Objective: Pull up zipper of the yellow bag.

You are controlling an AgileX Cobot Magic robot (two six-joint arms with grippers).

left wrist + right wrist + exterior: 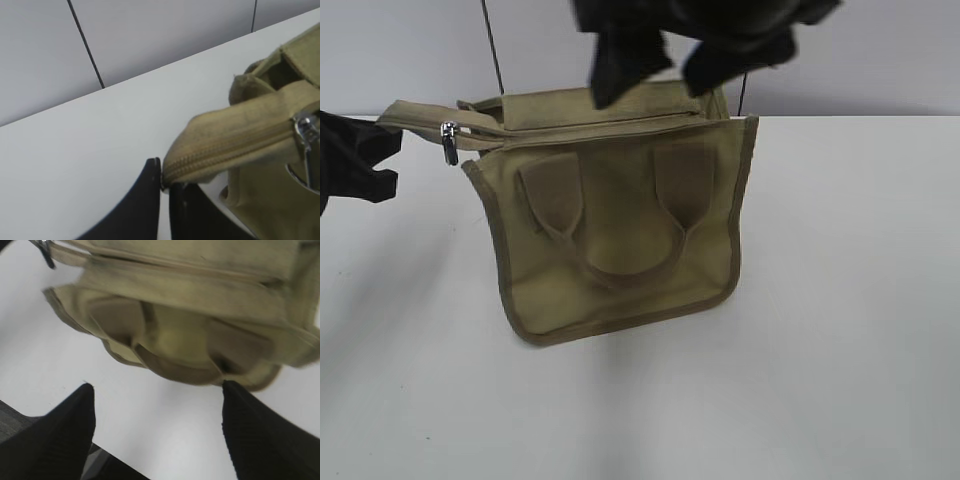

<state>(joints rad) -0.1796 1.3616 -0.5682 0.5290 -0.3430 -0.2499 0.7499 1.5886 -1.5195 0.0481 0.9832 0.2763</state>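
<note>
The yellow bag [620,230] stands on the white table [840,300] with its handle side facing the exterior camera. The zipper [225,150] runs along its top panel and out onto a fabric tail at the left. The silver pull tab [449,143] hangs near that left end; it also shows in the left wrist view [306,134] and the right wrist view [46,249]. My left gripper [380,130] [164,181] is shut on the tip of the zipper tail. My right gripper [655,90] [157,392] is open and empty above the bag [190,335].
A grey wall with dark vertical seams [492,45] rises behind the table's far edge. White tabletop spreads in front of and to the right of the bag. The table's near edge shows at the lower left of the right wrist view [30,415].
</note>
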